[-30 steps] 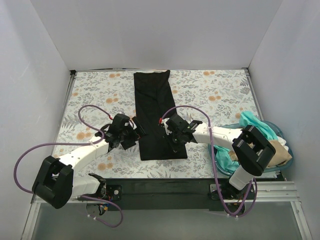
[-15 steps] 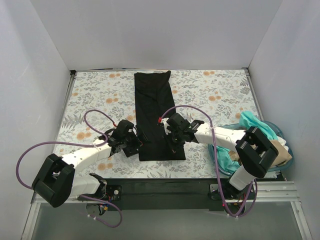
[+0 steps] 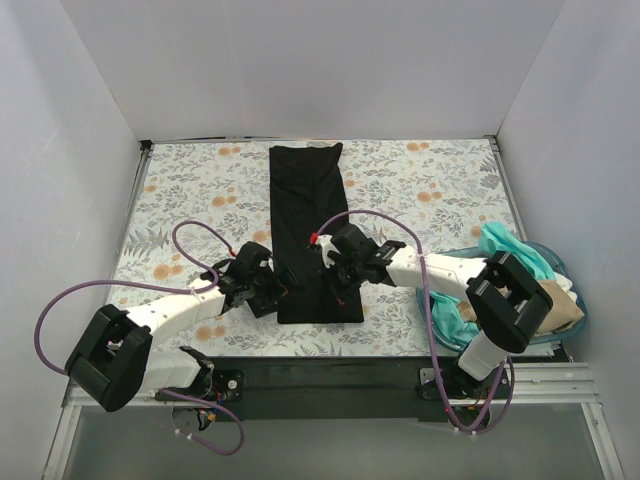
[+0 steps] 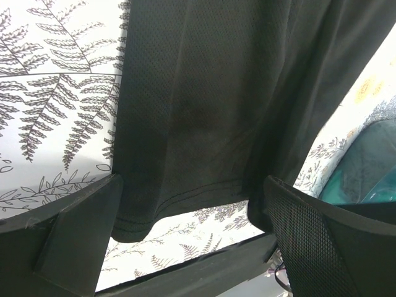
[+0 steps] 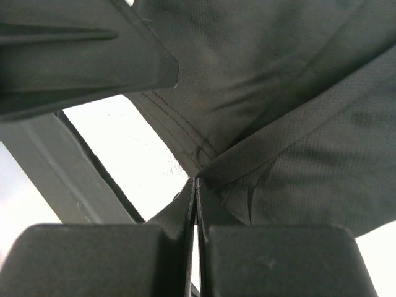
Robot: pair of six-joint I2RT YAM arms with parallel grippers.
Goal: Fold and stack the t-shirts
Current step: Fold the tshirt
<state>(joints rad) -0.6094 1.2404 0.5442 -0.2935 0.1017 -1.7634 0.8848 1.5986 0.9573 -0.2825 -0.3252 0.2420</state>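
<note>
Cloth fills both wrist views: a solid black t-shirt [image 3: 305, 215], already folded into a long narrow strip. From above we see it lying down the middle of the flower-printed table [image 3: 440, 190], one end at the far edge and the other close to the near edge. The far end shows a few soft wrinkles, and the long sides run nearly straight.

In the left wrist view the weave is a fine mesh. A double row of stitching runs along the near hem, whose corner curls a little over the leaf pattern.

The left gripper [image 3: 268, 290] sits at the strip's left edge near that hem. Its fingers [image 4: 80, 223] stand wide apart with the hem lying between them, grasping nothing.

The right gripper [image 3: 338, 280] is over the right side of the same end. In its own camera the jaws are clenched together, with a fold of the black fabric [image 5: 297, 124] pinched in the seam between them. There the cloth rises off the pale surface, and the stitched hem slants away above the pinch.

At the table's right edge a translucent blue tub [image 3: 583, 310] holds more shirts in a loose heap. We see a teal one [image 3: 500, 245] spilling over the rim, a tan one [image 3: 560, 305], and a sliver of white [image 3: 566, 283].
</note>
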